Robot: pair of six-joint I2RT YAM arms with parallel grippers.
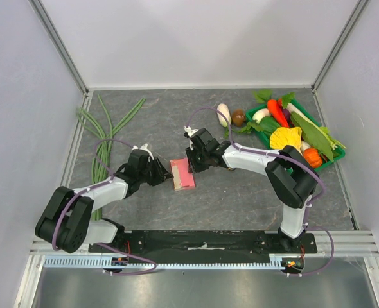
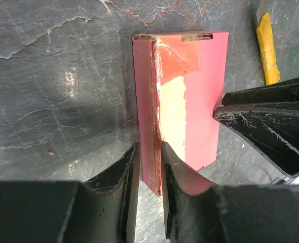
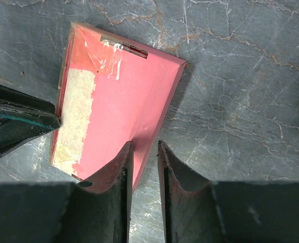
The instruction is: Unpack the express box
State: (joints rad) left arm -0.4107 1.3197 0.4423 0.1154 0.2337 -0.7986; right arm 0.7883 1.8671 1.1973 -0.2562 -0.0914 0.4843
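Observation:
The express box [image 1: 182, 174] is a flat pink-red cardboard box lying on the grey table between my two arms. It has a torn tan patch and tape remnants on top [image 2: 190, 91] [image 3: 124, 96]. My left gripper [image 1: 166, 172] [image 2: 148, 172] is closing on the box's left side edge near its near corner. My right gripper [image 1: 193, 162] [image 3: 143, 152] stands at the box's opposite long edge, jaws a narrow gap apart. One finger [image 3: 120, 167] is over the box top and the other is beside the edge, which lies in the gap.
A yellow utility knife [image 2: 267, 48] lies on the table just beyond the box on the right arm's side. A green tray [image 1: 320, 162] of toy vegetables stands at the back right, with a white and a brown piece [image 1: 223, 114] beside it. Long green beans [image 1: 103, 138] lie at the left.

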